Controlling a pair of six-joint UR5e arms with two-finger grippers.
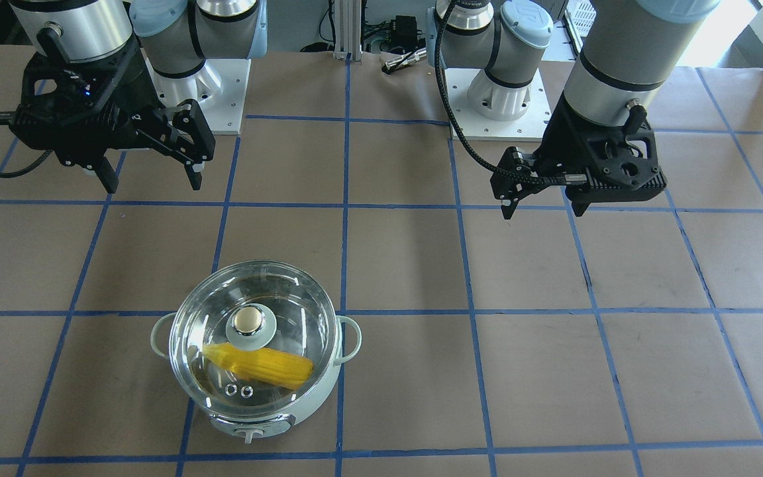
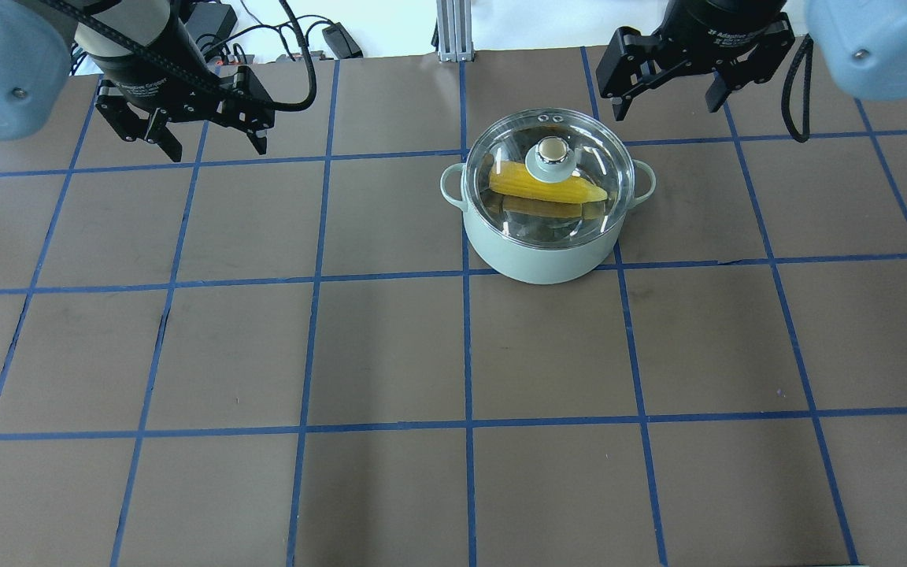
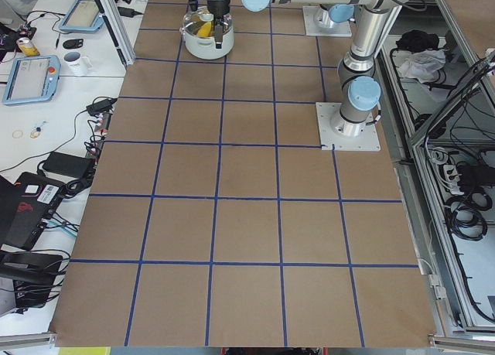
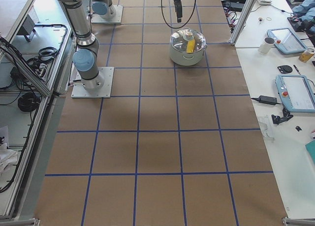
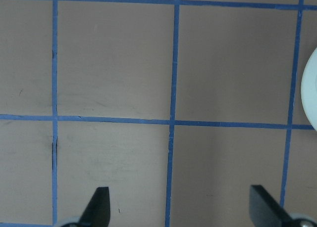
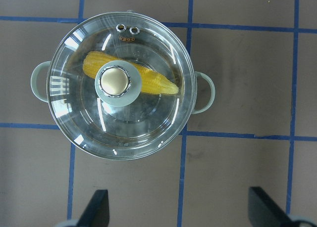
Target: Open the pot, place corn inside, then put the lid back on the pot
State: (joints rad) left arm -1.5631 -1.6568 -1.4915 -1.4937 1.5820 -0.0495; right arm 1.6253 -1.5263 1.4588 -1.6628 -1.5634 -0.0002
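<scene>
The pot sits at one o'clock on the table, with the lid seated and the corn inside under the glass. The right claw hangs spread at the pot's one o'clock. The left claw is also spread, well apart at ten.

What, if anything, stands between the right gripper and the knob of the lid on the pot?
Nothing visible does. The right gripper hangs with jaws open, apart from the pot; its wrist view looks straight onto the lid and knob with nothing in front. The corn lies inside, under the lid.
</scene>
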